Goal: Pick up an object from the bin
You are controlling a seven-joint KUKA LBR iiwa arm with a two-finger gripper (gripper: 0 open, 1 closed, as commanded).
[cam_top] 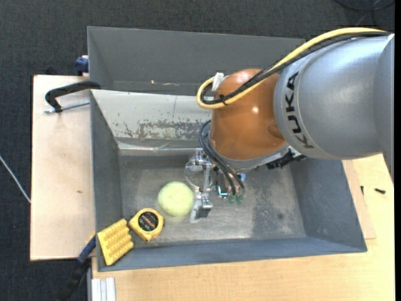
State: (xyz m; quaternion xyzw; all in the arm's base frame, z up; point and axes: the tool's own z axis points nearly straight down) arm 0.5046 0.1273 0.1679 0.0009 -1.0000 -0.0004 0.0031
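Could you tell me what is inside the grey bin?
A yellow-green ball, a yellow tape measure and a ridged yellow block; the gripper stands beside the ball. The arm hides the floor beneath it.

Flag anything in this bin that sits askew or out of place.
The yellow ridged block stands out: it lies tilted in the lower left corner of the bin, up against the wall rather than flat on the floor. The round yellow and black tape measure sits right beside it. The pale green ball beside the tool looks ordinary.

Arm (338, 99) from right, gripper (217, 200) low, fingers (202, 207) apart
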